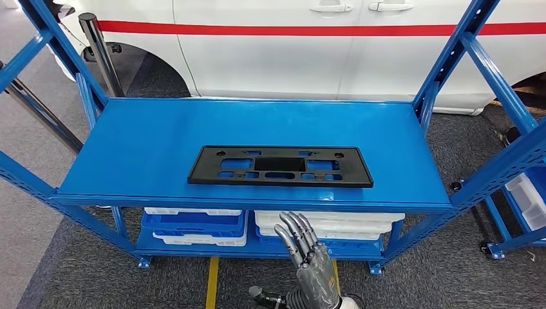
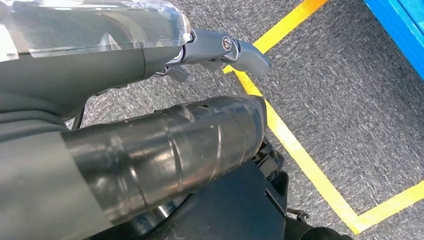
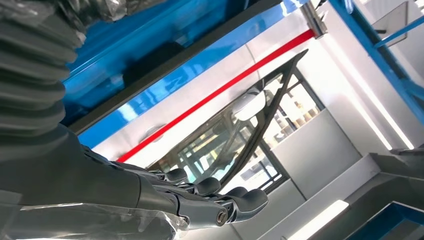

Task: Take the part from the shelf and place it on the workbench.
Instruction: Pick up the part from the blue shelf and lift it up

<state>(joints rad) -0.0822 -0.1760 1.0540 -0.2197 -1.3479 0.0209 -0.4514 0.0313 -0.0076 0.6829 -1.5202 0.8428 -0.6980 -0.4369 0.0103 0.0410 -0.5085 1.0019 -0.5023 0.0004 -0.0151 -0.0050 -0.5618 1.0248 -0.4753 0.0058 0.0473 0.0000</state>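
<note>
Nothing is picked yet: the flat black plastic part with cutouts point(image 1: 281, 166) lies mid-shelf on the blue metal shelf point(image 1: 148, 138). My right hand point(image 1: 308, 257) rises near, fingers spread, empty; left hand point(image 2: 220, 47): can't tell.

The right hand point(image 1: 308, 248) is raised with fingers extended and apart, holding nothing; the left hand point(image 2: 220, 50) hangs low.

Bright, even light; sharp pictures, soft shadows.
</note>
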